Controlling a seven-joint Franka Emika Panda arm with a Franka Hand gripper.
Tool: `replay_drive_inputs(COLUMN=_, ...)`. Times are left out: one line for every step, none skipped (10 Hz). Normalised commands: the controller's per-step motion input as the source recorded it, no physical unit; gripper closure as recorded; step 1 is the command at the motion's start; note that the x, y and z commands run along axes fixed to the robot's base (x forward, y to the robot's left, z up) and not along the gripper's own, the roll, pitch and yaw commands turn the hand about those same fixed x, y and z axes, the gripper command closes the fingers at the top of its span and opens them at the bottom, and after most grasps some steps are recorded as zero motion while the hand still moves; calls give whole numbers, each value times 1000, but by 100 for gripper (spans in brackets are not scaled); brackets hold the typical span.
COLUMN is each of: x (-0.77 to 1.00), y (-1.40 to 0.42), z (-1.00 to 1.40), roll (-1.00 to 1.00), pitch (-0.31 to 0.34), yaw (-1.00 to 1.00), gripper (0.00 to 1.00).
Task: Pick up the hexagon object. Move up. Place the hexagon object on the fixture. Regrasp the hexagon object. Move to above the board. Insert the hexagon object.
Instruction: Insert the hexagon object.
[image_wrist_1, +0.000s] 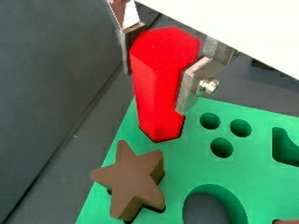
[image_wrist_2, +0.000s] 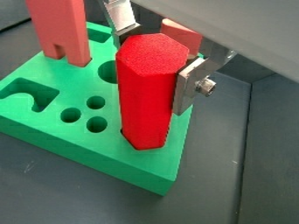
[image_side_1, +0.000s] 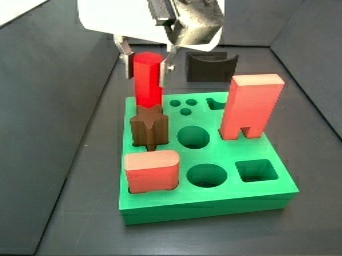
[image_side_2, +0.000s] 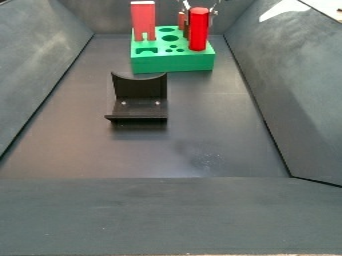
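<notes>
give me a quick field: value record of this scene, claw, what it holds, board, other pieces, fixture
claw: claw over a corner of the board, its silver fingers shut on the top of the hexagon object
held piece: hexagon object, red, upright, lower end at the board's corner; seated or not, cannot tell
board: board, green, holes of several shapes
other pieces: tall salmon block and short salmon block standing in the board; brown star peg beside the hexagon object
fixture: fixture, black, on the floor apart from the board, nothing on it
</notes>
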Motion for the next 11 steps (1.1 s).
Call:
replay_drive_inputs(x=0, y=0, z=-231, roll=40, pitch=0, yaw=71, gripper=100)
replay_drive_inputs(x=0, y=-3, z=-186, roll=23, pitch=-3, yaw=74, gripper=100)
replay_drive_inputs(x=0, y=-66, z=-54, roll=0, pitch=-21, yaw=43, gripper=100)
replay_drive_inputs(x=0, y=-63, z=-109, roll=0, pitch=-34, yaw=17, gripper=100)
replay_drive_inputs(x=0, y=-151, z=-394, roll=50, pitch=-61, yaw=60, gripper=100)
replay_drive_inputs(x=-97, y=-157, z=-723, roll=24, pitch=-151, yaw=46, gripper=100)
replay_drive_inputs(x=-83, y=-157, z=-974, roll=6, pitch=-140, yaw=49, gripper=100)
replay_drive_inputs(x=-180, y=-9, z=-1000, roll=63, pitch=-110, yaw=111, gripper=100)
replay_drive_inputs(x=-223, y=0, z=-1000, roll=71, pitch=-107, yaw=140, gripper=100)
replay_drive_inputs(x=-26, y=0, z=-531, roll=60, pitch=-54, yaw=166, gripper=100)
replay_drive_inputs(x=0, y=0, z=0, roll=0, pitch=0, yaw=0, gripper=100)
